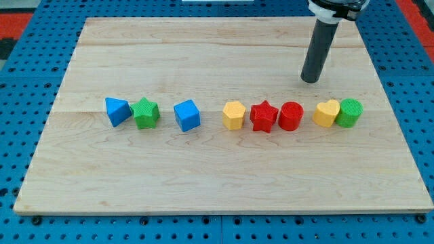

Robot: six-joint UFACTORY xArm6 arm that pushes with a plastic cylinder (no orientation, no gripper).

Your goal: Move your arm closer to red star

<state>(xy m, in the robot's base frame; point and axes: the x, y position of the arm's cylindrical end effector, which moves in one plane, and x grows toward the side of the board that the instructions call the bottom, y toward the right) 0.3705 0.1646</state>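
Observation:
The red star [263,116] lies in a row of blocks across the middle of the wooden board [203,176], between a yellow hexagon [233,115] on its left and a red cylinder [290,116] on its right. My tip [310,80] rests on the board toward the view's top right, above and to the right of the red star, apart from every block. It is closest to the red cylinder and the yellow heart [326,113].
Along the same row, from the view's left: a blue triangle [116,110], a green star [146,113], a blue cube [187,115]. At the right end a green cylinder [350,112] touches the yellow heart. Blue pegboard surrounds the board.

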